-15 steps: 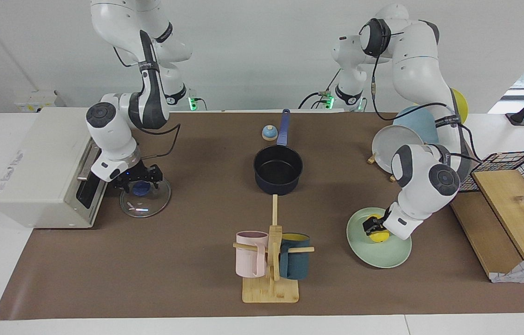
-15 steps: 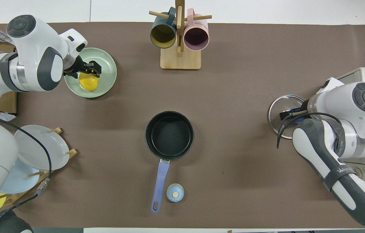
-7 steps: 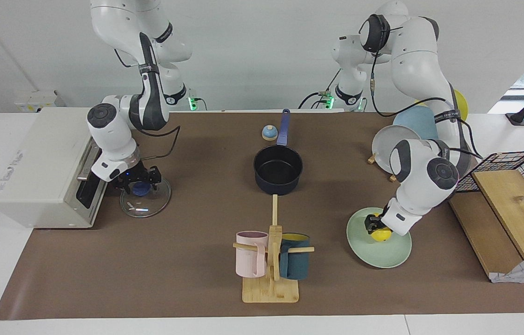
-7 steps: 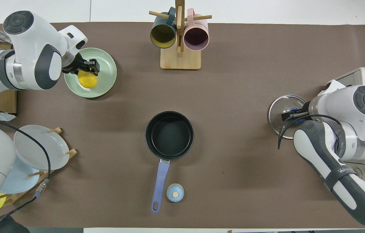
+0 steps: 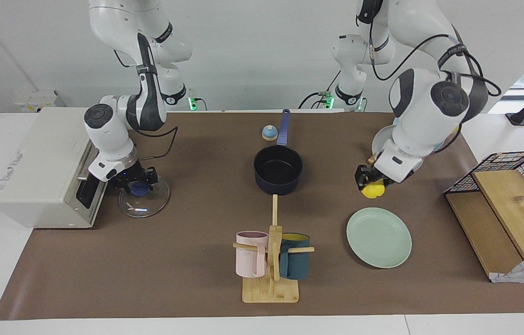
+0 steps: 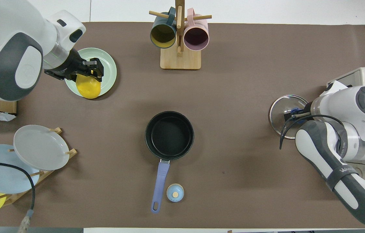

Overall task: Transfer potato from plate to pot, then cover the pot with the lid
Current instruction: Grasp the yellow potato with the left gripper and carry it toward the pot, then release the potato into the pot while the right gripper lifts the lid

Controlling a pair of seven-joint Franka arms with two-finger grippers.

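My left gripper [image 5: 369, 182] is shut on the yellow potato [image 5: 373, 190] and holds it in the air over the robot-side rim of the mint-green plate [image 5: 382, 246]. In the overhead view the potato [image 6: 87, 86] covers that rim of the plate [image 6: 108, 69]. The navy pot [image 5: 278, 170] stands empty mid-table, its blue handle pointing toward the robots. The glass lid [image 5: 145, 207] lies flat beside the white oven. My right gripper [image 5: 140, 182] is down on it, closing on its blue knob. The lid also shows in the overhead view [image 6: 281, 110].
A white oven [image 5: 38, 163] stands at the right arm's end. A wooden mug rack [image 5: 271, 260] with a pink and a teal mug is farther out than the pot. A small bell-shaped knob [image 5: 269, 133] lies by the pot's handle. A rack of upright plates [image 6: 36, 147] and a wire basket [image 5: 517, 172] are at the left arm's end.
My left gripper has lifted the potato off the plate and carried it up and toward the robots. My right gripper has closed in on the lid's knob; the lid stays on the table.
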